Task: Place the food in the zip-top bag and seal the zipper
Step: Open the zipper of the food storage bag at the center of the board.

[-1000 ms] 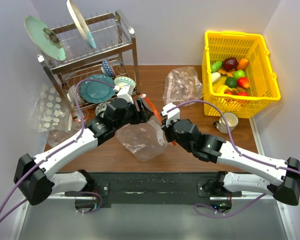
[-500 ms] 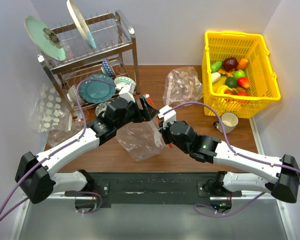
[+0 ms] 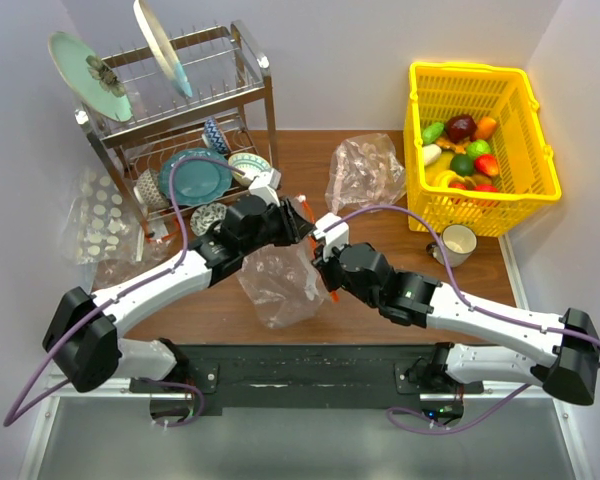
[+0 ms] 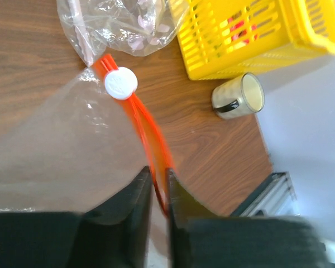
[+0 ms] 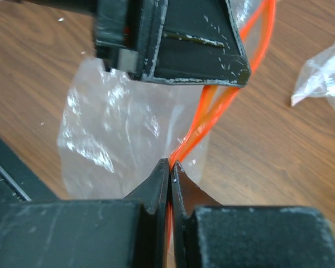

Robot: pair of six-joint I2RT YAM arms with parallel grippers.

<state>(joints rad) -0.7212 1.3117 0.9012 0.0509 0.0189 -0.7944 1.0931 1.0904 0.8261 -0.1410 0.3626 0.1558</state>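
Observation:
The clear zip-top bag (image 3: 283, 285) hangs crumpled between my two grippers over the brown table. Its red-orange zipper (image 4: 147, 125) carries a white end piece (image 4: 121, 83). My left gripper (image 4: 159, 170) is shut on the zipper strip, below the white piece in its own view. My right gripper (image 5: 170, 163) is shut on the zipper (image 5: 220, 106) further along, close under the left gripper's body. In the top view the left gripper (image 3: 302, 222) and right gripper (image 3: 323, 265) are almost touching. The food (image 3: 462, 150) lies in the yellow basket (image 3: 483, 70). I see no food in the bag (image 5: 114, 131).
A pinkish clear bag (image 3: 365, 170) lies behind the grippers. A cup (image 3: 458, 242) stands in front of the basket. A dish rack (image 3: 250, 95) with plates and bowls fills the far left, and a dotted clear bag (image 3: 95, 215) lies beside it.
My left gripper has moved right along the bag's mouth and shut on the zipper. The right gripper and the bag have shifted a little to the left.

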